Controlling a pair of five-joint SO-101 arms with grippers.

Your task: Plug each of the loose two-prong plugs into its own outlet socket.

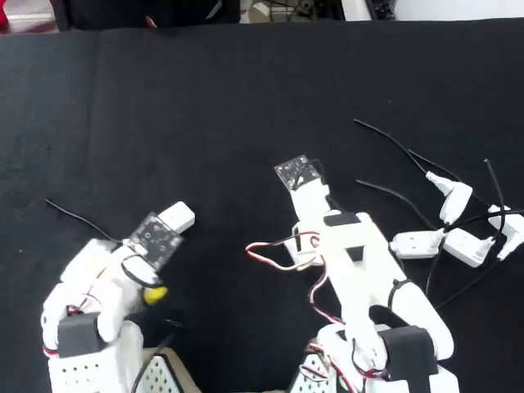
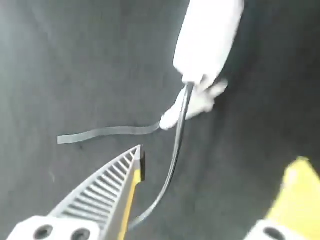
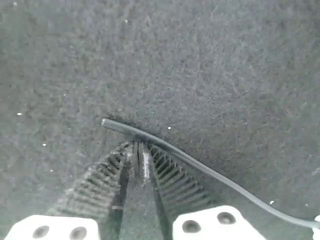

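Note:
A white plug piece (image 1: 178,218) lies on the black cloth just past my left gripper (image 1: 155,241). In the left wrist view that plug piece (image 2: 207,35) is ahead of the open left gripper (image 2: 215,175), and its black cord (image 2: 175,150) trails back between the spread fingers without being held. My right gripper (image 1: 299,173) is at the table's middle. Its fingers (image 3: 145,160) are shut, and a thin black cord (image 3: 200,170) crosses right at their tips; I cannot tell whether it is pinched. Several white plugs and sockets (image 1: 450,237) lie to the right.
Black cords (image 1: 393,143) from the right-hand cluster sprawl over the cloth. Another thin wire (image 1: 74,214) lies to the left of the left arm. The table's far edge (image 1: 262,23) runs along the top, with clutter behind it.

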